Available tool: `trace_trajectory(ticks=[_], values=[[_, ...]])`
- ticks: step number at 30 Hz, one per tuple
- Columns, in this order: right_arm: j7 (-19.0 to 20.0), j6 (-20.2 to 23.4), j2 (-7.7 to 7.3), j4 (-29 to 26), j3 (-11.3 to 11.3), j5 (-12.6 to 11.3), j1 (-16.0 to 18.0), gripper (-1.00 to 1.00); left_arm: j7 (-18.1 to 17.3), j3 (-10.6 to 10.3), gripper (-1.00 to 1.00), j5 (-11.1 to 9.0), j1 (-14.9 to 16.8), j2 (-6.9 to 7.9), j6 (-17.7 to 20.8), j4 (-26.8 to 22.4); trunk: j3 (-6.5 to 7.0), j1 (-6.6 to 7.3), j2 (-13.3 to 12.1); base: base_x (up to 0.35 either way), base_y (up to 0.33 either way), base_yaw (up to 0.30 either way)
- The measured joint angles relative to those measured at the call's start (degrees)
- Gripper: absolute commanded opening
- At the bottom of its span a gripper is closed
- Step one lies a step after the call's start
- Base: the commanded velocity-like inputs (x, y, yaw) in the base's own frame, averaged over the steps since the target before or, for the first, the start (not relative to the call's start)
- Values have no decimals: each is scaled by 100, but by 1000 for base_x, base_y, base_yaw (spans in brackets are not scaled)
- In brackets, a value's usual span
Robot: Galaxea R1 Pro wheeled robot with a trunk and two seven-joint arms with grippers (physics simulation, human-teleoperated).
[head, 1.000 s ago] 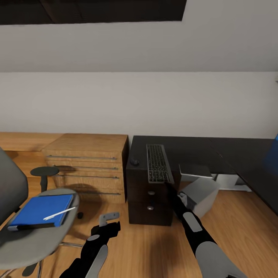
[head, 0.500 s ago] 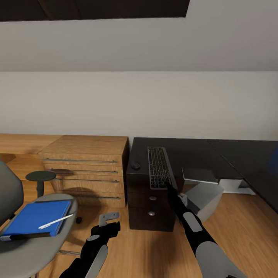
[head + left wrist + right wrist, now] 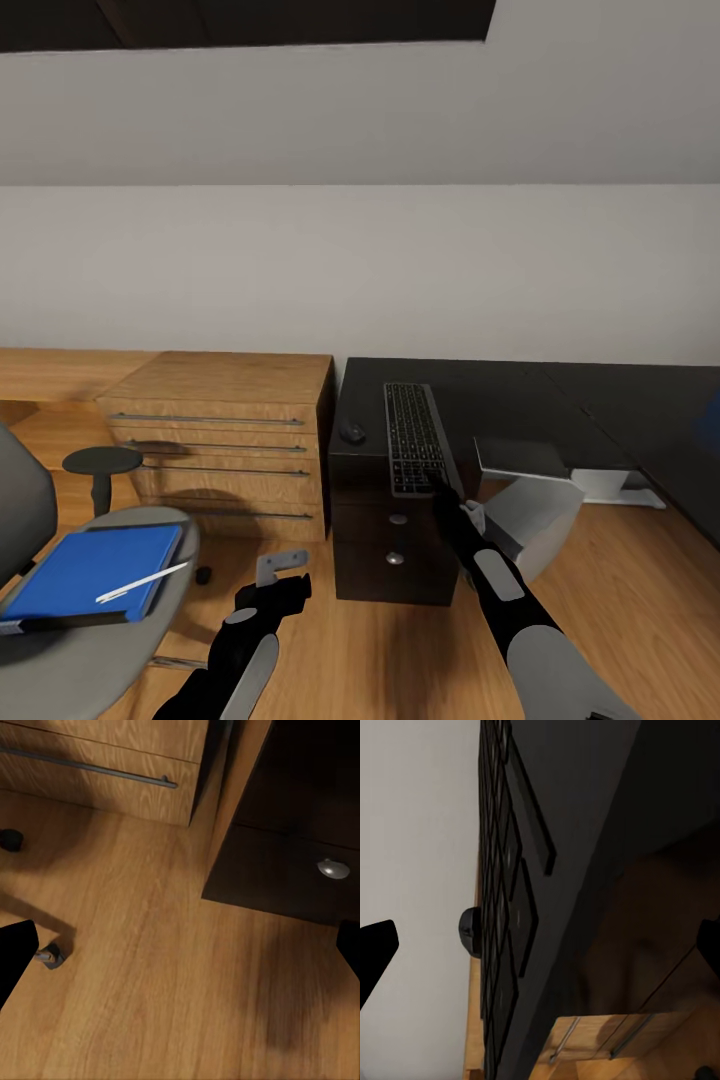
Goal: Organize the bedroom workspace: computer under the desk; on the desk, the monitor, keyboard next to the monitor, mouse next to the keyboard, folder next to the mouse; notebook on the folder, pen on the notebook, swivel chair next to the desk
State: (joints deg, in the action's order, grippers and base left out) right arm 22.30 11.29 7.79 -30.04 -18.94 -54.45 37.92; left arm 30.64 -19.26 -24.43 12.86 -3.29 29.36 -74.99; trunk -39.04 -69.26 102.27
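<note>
The keyboard (image 3: 414, 438) lies on the desk (image 3: 520, 400) with the mouse (image 3: 352, 432) beside it. The right pincer (image 3: 437, 483) hangs spread at its near edge. The left pincer (image 3: 283, 566) hangs spread over the floor. The pen (image 3: 141, 583) lies on the folder (image 3: 95, 570) on the chair (image 3: 100, 640). No writing is legible.

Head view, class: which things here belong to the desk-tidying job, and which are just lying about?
Job:
desk
keyboard
mouse
computer
folder
pen
swivel chair

Lying about:
light-wood chest of drawers
</note>
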Motion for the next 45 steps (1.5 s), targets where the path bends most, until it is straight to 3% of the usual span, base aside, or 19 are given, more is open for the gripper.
trace_trajectory(ticks=[1,12,24,29,37,45], values=[[-4,0,-1,0,0,0,0,-100,0,-1,100,-1,1,1,0,0,0,0,0,6,1,0],[0,12,-1,-16,-7,-16,1,-100,0,-7,100,-2,1,-7,-5,0,0,0,0,1,0,0],[28,10,2,-146,4,9,-5,-100,4,-3,100,1,-1,-7,-8,0,215,263,-480,0,0,0],[23,177,16,-771,9,21,-43,-100,8,1,100,-15,1,-7,-9,0,305,372,-680,-52,-42,0],[26,607,20,-1008,4,15,-81,-100,8,-5,100,-6,0,-13,-9,1,448,546,-1002,-230,-193,0],[20,904,14,-2013,4,3,-533,-100,8,-9,100,7,0,-24,-7,1,592,722,-1323,-252,-210,0]])
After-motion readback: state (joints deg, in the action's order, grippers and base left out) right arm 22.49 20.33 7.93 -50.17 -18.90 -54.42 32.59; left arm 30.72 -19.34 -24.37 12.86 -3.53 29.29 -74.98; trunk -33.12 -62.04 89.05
